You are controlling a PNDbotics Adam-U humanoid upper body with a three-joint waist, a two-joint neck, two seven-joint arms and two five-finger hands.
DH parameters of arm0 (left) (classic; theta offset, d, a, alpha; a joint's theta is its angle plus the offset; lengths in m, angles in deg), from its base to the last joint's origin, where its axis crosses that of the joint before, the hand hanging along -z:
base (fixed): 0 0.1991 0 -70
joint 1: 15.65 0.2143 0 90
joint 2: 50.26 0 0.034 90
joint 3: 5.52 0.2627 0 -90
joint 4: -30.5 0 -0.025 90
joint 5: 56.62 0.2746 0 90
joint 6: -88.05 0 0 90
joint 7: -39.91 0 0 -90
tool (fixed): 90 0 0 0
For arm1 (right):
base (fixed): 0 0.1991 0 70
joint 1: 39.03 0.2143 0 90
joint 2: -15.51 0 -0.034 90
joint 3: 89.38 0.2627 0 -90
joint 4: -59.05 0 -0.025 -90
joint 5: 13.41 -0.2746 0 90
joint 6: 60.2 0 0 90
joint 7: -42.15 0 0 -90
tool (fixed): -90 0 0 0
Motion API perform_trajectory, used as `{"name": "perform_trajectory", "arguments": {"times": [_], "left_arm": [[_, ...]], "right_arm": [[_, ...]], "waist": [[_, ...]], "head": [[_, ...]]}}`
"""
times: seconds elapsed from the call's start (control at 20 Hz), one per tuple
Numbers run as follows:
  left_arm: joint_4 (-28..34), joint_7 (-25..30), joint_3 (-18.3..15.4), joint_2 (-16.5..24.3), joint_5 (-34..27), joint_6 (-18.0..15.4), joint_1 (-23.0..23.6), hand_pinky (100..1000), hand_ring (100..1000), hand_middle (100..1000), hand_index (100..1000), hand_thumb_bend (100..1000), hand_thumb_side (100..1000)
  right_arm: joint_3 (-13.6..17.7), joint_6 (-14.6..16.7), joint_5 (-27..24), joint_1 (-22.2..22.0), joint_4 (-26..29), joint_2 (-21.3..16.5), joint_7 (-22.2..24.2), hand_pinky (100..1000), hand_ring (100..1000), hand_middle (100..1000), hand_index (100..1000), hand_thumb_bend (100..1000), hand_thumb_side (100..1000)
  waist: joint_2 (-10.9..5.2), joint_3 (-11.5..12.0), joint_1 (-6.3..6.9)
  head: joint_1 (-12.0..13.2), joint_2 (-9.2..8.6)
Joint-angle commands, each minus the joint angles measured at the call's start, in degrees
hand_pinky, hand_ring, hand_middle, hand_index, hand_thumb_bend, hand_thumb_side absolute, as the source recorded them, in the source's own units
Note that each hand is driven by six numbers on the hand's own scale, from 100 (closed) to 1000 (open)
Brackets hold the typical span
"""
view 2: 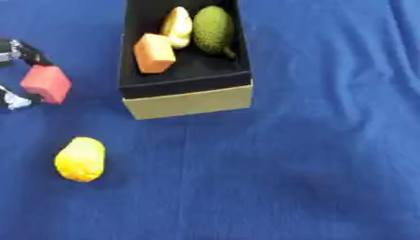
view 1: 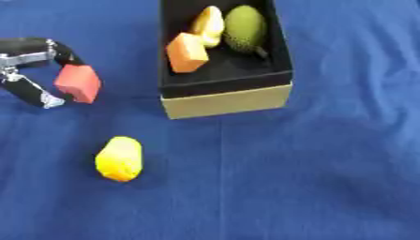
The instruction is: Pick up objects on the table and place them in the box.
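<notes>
My left hand (view 1: 33,70) comes in from the left edge and pinches a red block (view 1: 78,83) between thumb and fingers, left of the box. The box (view 1: 226,101) is black inside with a tan outer wall and sits at the top centre. Inside it lie an orange block (view 1: 186,52), a pale yellow fruit (view 1: 208,26) and a green bumpy fruit (view 1: 244,28). A yellow lemon-like fruit (view 1: 120,158) lies on the blue cloth in front of the box, below the held block. My right hand shows in neither view.
A blue cloth (view 1: 311,178) covers the whole table, with soft folds on the right side.
</notes>
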Motion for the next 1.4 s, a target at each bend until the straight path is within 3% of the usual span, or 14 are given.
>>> {"name": "perform_trajectory", "arguments": {"times": [0.05,0.25,0.5,0.75,1.0,1.35,1.4], "left_arm": [[3.3,-0.5,-1.1,1.9,-2.8,0.1,-1.9,786,642,557,691,100,100],[8.2,-1.3,-0.9,1.7,-7.2,1.1,-6.0,789,638,559,700,100,100],[11.4,-2.4,3.0,-1.4,-12.8,2.3,-14.0,791,630,555,704,100,100],[10.6,-0.9,6.8,-5.4,-12.9,2.8,-19.3,795,638,563,711,100,100],[8.4,0.4,8.1,-8.5,-11.7,2.9,-21.4,802,643,568,719,100,100],[4.1,2.5,9.7,-11.9,-7.5,2.6,-21.4,819,683,606,750,100,100],[3.2,2.4,9.6,-12.2,-6.0,2.5,-21.2,829,709,627,768,147,100]], "right_arm": [[0.3,-0.2,0.0,-0.1,0.6,-0.6,-0.1,773,785,731,824,100,527],[0.2,0.3,0.2,-0.5,0.6,-1.0,0.0,775,787,733,825,100,526],[-0.2,1.1,-0.6,0.2,0.6,-2.1,1.1,776,787,734,825,100,526],[-0.2,1.4,-2.7,1.8,0.6,-2.8,2.6,776,787,734,825,100,527],[0.0,1.2,-4.4,2.8,0.6,-2.8,4.0,776,787,733,824,100,528],[0.3,0.8,-6.0,3.8,0.6,-2.6,5.0,775,787,733,823,100,530],[0.3,0.8,-6.2,3.8,0.6,-2.5,5.1,775,787,733,823,100,531]], "waist": [[-1.42,0.1,-0.03],[-2.05,0.0,0.1],[-2.86,-1.3,0.72],[-2.72,-3.8,1.79],[-2.25,-5.7,2.85],[-1.82,-6.9,3.34],[-1.82,-6.9,3.34]], "head": [[-0.3,-0.31],[-0.4,0.02],[0.8,0.07],[2.5,-0.8],[3.5,-1.25],[3.8,-1.36],[3.7,-1.35]]}}
